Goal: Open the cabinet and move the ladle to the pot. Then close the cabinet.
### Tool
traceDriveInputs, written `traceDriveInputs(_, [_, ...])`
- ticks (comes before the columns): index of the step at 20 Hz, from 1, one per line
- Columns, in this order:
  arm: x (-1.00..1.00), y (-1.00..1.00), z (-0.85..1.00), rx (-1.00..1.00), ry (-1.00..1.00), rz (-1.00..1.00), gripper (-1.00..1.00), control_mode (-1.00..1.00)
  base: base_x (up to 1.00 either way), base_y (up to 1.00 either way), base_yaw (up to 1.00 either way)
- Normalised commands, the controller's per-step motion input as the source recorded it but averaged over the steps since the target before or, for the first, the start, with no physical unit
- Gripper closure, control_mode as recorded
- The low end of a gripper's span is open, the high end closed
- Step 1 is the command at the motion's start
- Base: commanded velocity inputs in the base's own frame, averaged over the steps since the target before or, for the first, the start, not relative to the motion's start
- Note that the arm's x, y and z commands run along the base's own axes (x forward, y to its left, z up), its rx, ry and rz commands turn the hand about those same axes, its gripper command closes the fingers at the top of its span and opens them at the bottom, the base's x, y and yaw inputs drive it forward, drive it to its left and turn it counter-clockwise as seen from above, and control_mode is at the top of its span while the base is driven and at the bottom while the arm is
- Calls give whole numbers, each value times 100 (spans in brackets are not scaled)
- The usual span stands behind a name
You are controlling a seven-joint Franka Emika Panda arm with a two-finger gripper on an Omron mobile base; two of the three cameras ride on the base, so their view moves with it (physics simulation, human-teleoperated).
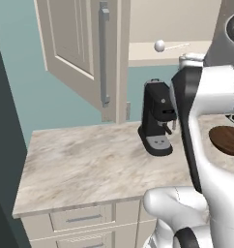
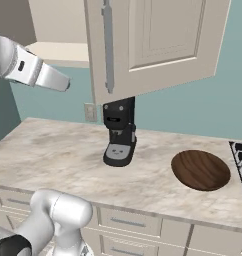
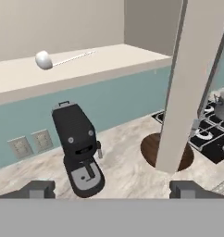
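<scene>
Step in hand: the cabinet (image 1: 85, 48) stands open on both doors, so I judge the reach for the ladle (image 3: 58, 59) comes now.
Ladle: it lies on the cabinet's bottom shelf (image 3: 21, 76), round bowl to the left in the hand view, thin handle running off to the right; nothing else near it.
Jaws: the gripper (image 3: 111, 190) is spread wide with nothing between the tips, well short of the shelf and lower than it.
Coffee machine: the black coffee machine (image 3: 79, 148) sits on the surface (image 1: 90, 164) right under the shelf; better to rise first and then go in level, so the hand stays clear of its top.
Grip advice: I would close on the thin handle near the bowl, jaws across it, since the round bowl looks likely to slip.
Right door: its edge (image 3: 190, 83) hangs close beside the path; keep left of it going in and coming out.
Pot: the grey pot (image 3: 223, 109) waits on the stove (image 3: 211, 139), beyond the wooden board (image 3: 151, 150).
</scene>
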Motion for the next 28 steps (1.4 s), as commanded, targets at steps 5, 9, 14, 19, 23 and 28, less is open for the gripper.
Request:
traceDriveInputs(5, [74, 0, 0, 2, 8, -6, -100, -100, 0, 0, 0])
traceDriveInputs(9, [78, -1, -1, 0, 0, -10, -100, -100, 0, 0, 0])
traceDriveInputs(14, [86, -9, -7, 0, 0, -11, -100, -100, 0, 0, 0])
traceDriveInputs(19, [67, -18, -1, -1, 0, -12, -100, -100, 0, 0, 0])
traceDriveInputs(23, [47, -39, 0, -6, -5, -19, -100, -100, 0, 0, 0])
traceDriveInputs(28, [36, -45, 0, -7, -6, -21, -100, -100, 0, 0, 0])
